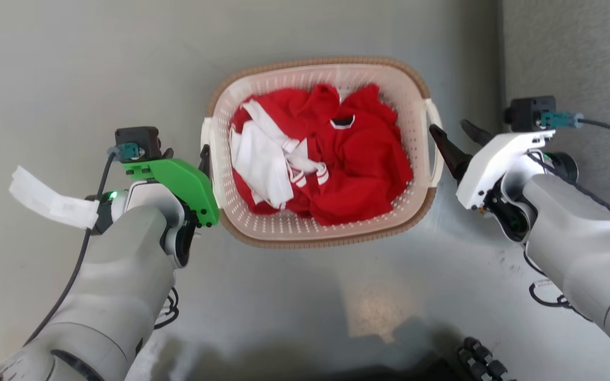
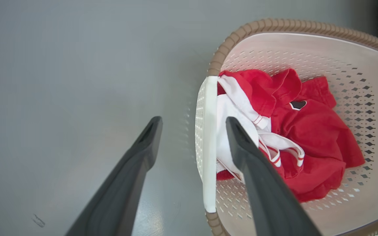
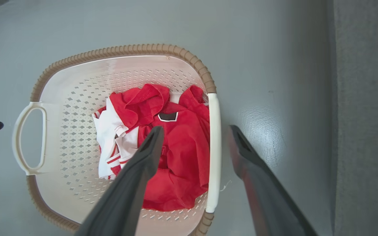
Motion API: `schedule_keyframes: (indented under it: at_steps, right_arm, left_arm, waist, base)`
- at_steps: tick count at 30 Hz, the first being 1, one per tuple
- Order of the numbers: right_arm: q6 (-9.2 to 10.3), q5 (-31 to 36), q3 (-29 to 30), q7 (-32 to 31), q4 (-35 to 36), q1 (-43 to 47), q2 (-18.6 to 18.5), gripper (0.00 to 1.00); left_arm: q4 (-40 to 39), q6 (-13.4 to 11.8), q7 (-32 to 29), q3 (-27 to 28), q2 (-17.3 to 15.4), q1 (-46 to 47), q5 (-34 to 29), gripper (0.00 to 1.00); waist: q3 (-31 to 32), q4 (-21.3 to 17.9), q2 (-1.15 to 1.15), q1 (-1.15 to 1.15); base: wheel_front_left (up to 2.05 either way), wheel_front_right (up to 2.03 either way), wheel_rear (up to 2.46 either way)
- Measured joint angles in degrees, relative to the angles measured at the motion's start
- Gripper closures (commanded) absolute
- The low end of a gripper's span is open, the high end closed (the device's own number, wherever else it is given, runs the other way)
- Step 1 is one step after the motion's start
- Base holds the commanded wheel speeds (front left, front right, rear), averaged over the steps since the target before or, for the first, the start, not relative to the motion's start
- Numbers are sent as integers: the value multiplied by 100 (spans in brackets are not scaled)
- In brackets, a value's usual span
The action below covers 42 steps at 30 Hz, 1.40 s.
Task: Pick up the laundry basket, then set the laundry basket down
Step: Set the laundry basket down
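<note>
1. Two end effectors flank the laundry basket (image 1: 315,62), one at each short side, and neither has closed on anything.
2. The basket appears to rest on the grey floor (image 1: 72,63), directly ahead of the robot, with red and white clothes (image 1: 331,153) heaped inside.
3. The left end effector (image 2: 194,120) is spread wide. In its wrist view the white left handle (image 2: 208,144) lies in the gap, with one finger over the floor outside the basket and the other over the laundry inside.
4. The right end effector (image 1: 450,128) is spread as well. In its wrist view the right handle (image 3: 213,150) runs between the fingers, one over the red cloth and one over bare floor.
5. Whether any finger touches a handle cannot be told. From the head view the right fingertips lie just beside their handle, and the left end effector's one visible finger lies against the basket's left side.
6. Progress, as I judge it: only the approach and lining-up are done. The grasp, the lift and the setting down are all left.
7. The next move likely calls for both end effectors to settle at handle level and squeeze together, then rise evenly, since uneven lifting could tip the basket and spill the clothes.
</note>
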<state>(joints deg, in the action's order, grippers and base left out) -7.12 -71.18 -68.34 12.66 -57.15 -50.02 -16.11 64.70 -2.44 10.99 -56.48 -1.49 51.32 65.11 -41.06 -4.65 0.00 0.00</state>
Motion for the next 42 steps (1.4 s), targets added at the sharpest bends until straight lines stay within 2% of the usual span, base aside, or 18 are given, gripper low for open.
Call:
schedule_keyframes:
  at_steps: [20,23,28,42]
  right_arm:
    - [0,26,166,153,5,38,5,0]
    - [0,142,452,160,180,37,2,0]
    - [0,394,959,162,428,107,-119,0]
    - [1,1247,2067,162,1290,1407,-287,0]
  left_arm:
    - [105,194,326,74,0,-240,-134,0]
    - [86,213,327,121,1,-378,-136,0]
    - [-274,220,326,500,-48,-458,-320,0]
    - [-1365,138,326,1391,-286,-1334,-1042,0]
  waist:
    - [1447,-17,0,0]
    - [1681,-24,0,0]
    - [2073,-30,0,0]
    - [3150,52,0,0]
  base:
    - [0,0,0]
    - [0,0,0]
    - [0,0,0]
    - [0,0,0]
